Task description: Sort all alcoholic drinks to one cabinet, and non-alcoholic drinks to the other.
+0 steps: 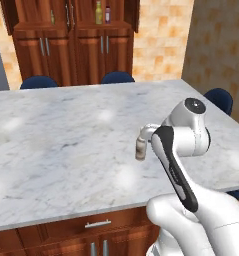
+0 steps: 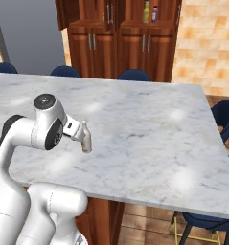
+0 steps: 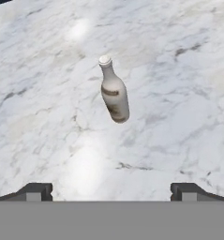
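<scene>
the small pale whitish glass bottle [image 3: 115, 91] with a slim neck and brownish bands stands upright on the white grey-veined marble countertop [image 1: 66, 145], alone on a bare stretch of it. the two-finger gripper [image 3: 111, 191] hangs above and short of it, fingers wide apart and holding nothing. far beyond, in the tall reddish-brown wooden cabinet [image 1: 76, 45] with silver bar handles, a mustard-yellow bottle [image 1: 98, 13] and a smaller maroon bottle [image 1: 108, 14] sit side by side on an open shelf; a dim shape left of them may be another bottle. dark blue chairs [image 1: 117, 77] line the counter's far edge
</scene>
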### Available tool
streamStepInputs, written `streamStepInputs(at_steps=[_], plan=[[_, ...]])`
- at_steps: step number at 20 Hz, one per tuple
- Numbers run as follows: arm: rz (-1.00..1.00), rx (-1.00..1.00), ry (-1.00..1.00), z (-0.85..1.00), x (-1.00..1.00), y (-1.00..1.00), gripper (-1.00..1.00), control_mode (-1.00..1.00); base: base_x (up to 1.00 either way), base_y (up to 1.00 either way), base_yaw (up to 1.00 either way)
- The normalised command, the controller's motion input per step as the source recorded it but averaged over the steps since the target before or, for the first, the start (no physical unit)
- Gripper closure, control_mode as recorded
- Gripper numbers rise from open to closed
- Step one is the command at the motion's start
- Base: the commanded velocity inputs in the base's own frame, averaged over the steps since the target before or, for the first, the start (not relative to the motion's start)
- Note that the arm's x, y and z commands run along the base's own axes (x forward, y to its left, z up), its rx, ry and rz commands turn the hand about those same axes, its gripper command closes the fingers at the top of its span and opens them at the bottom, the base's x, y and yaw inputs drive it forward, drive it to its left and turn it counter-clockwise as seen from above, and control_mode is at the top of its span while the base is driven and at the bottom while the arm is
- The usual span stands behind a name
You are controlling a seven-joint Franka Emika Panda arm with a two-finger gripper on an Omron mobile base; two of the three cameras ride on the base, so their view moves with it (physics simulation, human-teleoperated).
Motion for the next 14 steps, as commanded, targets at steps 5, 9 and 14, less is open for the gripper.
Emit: streamStepInputs(at_steps=[5, 9, 14], plan=[[-0.01, 0.00, -0.01, -0.18, 0.28, 0.00, -1.00, -1.00, 0.00, 0.00, 0.00], [-0.05, 0.00, 0.00, -0.16, 0.43, 0.00, -1.00, -1.00, 0.00, 0.00, 0.00], [-0.05, 0.00, 0.00, -0.20, 0.39, 0.00, -1.00, -1.00, 0.00, 0.00, 0.00]])
